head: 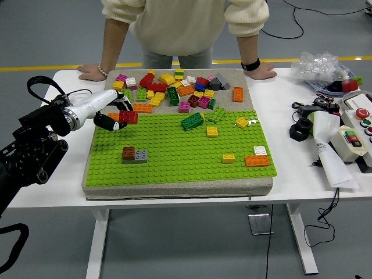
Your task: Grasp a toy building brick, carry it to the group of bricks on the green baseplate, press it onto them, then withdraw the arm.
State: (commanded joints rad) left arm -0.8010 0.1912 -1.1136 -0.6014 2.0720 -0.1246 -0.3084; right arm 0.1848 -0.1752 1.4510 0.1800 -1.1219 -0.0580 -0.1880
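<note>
The left hand (113, 113) holds a small red plastic building brick (128, 117) in its curled fingers, above the far-left edge of the green studded baseplate (180, 163). Light, rigid and smooth-sided, it probably wants pinching across opposite walls. The brown-and-grey brick pair (134, 154) sits nearer, apart.

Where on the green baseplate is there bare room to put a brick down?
Bare studs: between the brown-and-grey brick pair and small yellow brick, plus the green baseplate near edge. Crowded: the loose brick pile on the far strip.
</note>
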